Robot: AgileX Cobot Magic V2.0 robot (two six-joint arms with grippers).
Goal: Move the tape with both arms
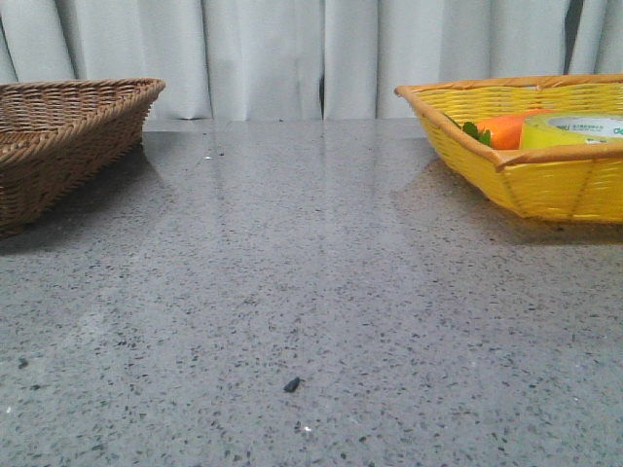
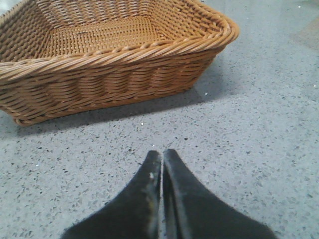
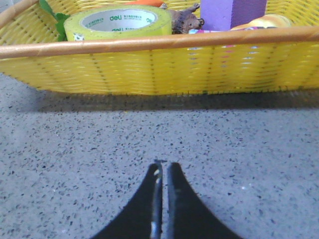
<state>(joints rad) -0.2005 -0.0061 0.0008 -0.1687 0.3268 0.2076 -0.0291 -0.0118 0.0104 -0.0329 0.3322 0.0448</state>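
The yellow tape roll [image 1: 574, 129] lies flat in the yellow basket [image 1: 545, 185] at the table's right, white core with green print facing up; it also shows in the right wrist view [image 3: 117, 22]. My right gripper [image 3: 162, 167] is shut and empty over bare table, short of the yellow basket's wall [image 3: 159, 64]. My left gripper [image 2: 162, 153] is shut and empty over bare table, in front of the brown wicker basket [image 2: 114, 74]. Neither arm shows in the front view.
The brown wicker basket [image 1: 58, 146] at the table's left holds nothing that I can see. In the yellow basket an orange carrot [image 1: 504, 131] lies beside the tape, with a purple block [image 3: 234, 12] and a small brown figure [image 3: 183, 21]. A small dark chip [image 1: 291, 385] lies on the table.
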